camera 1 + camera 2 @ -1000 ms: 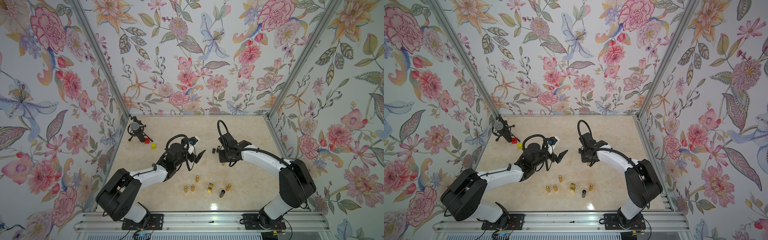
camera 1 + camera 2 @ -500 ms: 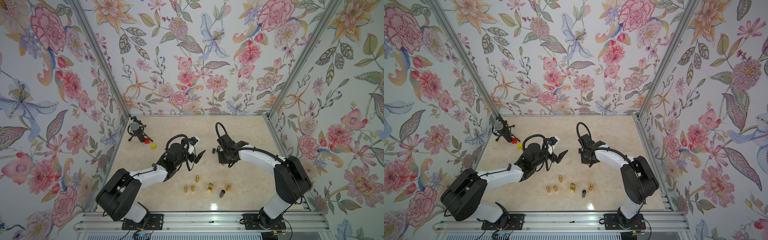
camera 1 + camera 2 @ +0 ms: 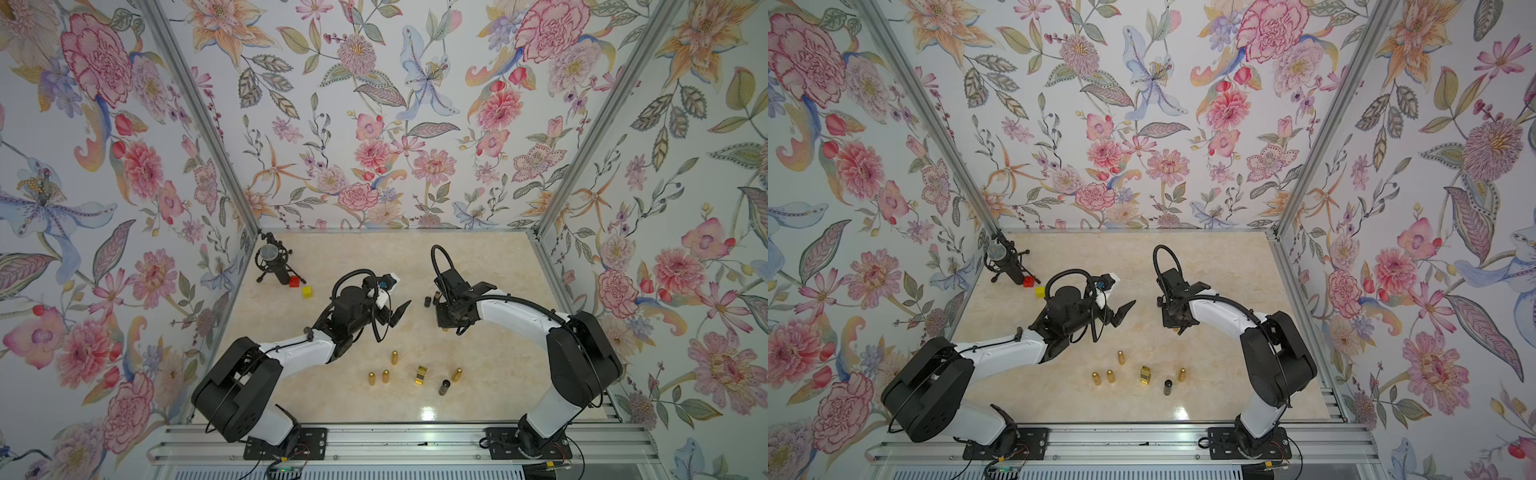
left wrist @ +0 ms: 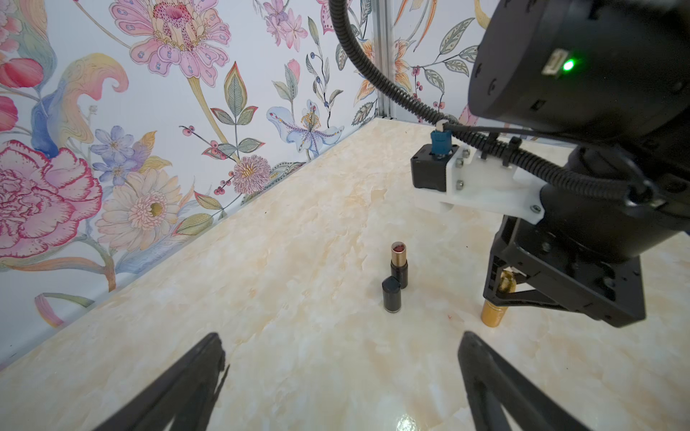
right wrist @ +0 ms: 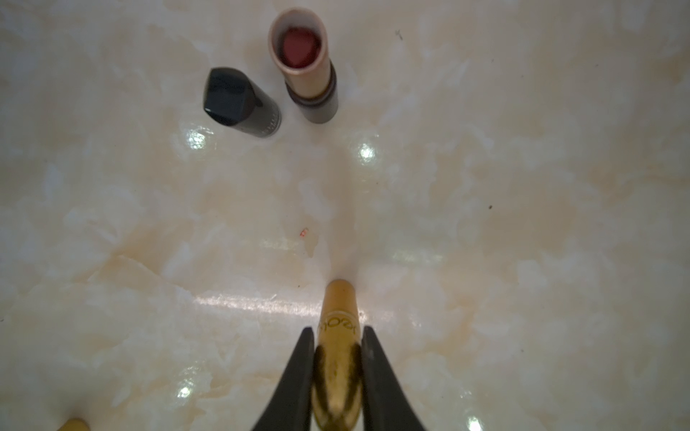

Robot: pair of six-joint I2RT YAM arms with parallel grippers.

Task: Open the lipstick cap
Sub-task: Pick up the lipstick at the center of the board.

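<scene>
On my left side, my left pincer (image 4: 341, 337) hangs over the tabletop (image 3: 498, 270) with its fingers wide apart and nothing between them.

Further right a dark cap (image 5: 239, 99) stands closed end up, so I cannot see inside it. Just beside it, not touching, stands an open lipstick (image 5: 310, 74). Its pale sleeve holds a dark red stick that sits low inside the rim.

Right of those, my right pincer (image 5: 338, 330) is clamped on the gold lipstick (image 5: 338, 309). This is the one I take to be the task's thing. It stands upright with its foot apparently on the tabletop, and my fingers grip its rounded upper end. It is capped, so what it holds is hidden, and I cannot make out the seam between cap and barrel.

I judge this to be the grasp step, with the opening itself not yet begun. I expect the next move needs my left pincer to cross over and close on the bare lower barrel. The two halves would then be pulled apart straight along the tube's axis. Pulling at an angle could jam the cap or tip the tube towards the open lipstick.
</scene>
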